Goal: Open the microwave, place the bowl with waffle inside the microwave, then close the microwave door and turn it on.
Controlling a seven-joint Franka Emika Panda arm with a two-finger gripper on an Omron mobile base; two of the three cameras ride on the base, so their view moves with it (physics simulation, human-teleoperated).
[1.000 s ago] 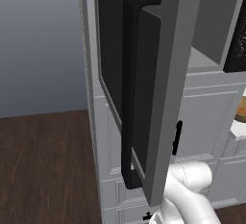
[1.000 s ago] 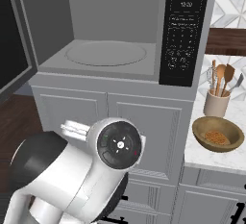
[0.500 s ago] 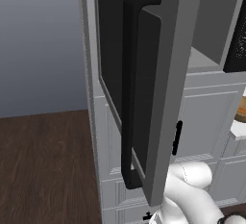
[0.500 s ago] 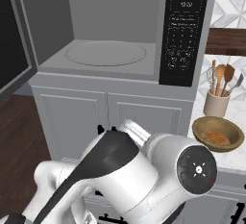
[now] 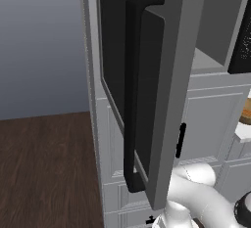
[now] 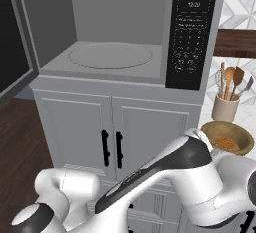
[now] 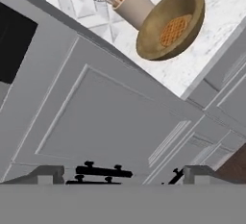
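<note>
My pincer (image 7: 120,174) is spread wide, holding nothing. The microwave door (image 5: 147,85) stands open, so the bowl (image 7: 169,23) comes next; it sits on the counter (image 7: 206,50) at one o'clock in my hand view. I should move over to the bowl and come down, then pinch one rim.

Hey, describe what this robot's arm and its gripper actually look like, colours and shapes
The arm is built of glossy white, rounded tubular links with bulbous elbows. A black wedge-shaped band runs along one link, and dark round caps close the joints. No loose cables or lettering can be made out. Of the gripper, the hand view shows two small grey, blocky finger tips.
</note>
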